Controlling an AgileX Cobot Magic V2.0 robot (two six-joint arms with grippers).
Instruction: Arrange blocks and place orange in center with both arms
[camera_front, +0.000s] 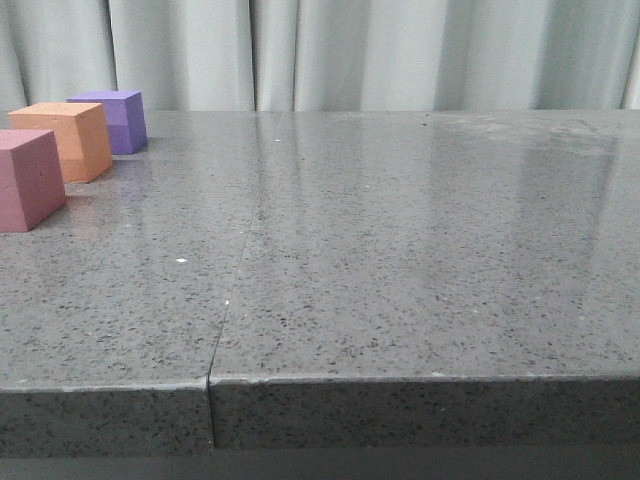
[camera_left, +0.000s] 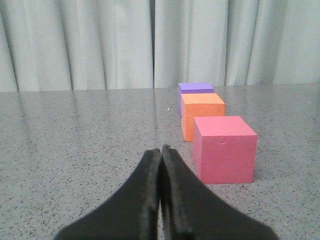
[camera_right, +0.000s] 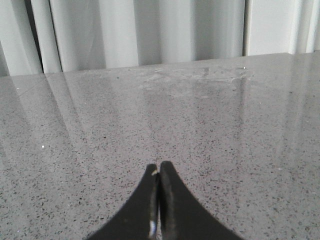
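Three foam cubes stand in a row at the far left of the grey stone tabletop (camera_front: 400, 250). The pink cube (camera_front: 28, 178) is nearest, the orange cube (camera_front: 68, 140) is in the middle, the purple cube (camera_front: 115, 120) is farthest. In the left wrist view they are the pink cube (camera_left: 224, 149), the orange cube (camera_left: 201, 115) and the purple cube (camera_left: 194, 89). My left gripper (camera_left: 161, 148) is shut and empty, low over the table beside the pink cube and apart from it. My right gripper (camera_right: 159, 165) is shut and empty over bare tabletop. Neither gripper shows in the front view.
A pale curtain (camera_front: 380, 50) hangs behind the table's far edge. A seam (camera_front: 235, 270) runs across the stone slab from front to back. The table's front edge (camera_front: 400, 380) is close to the camera.
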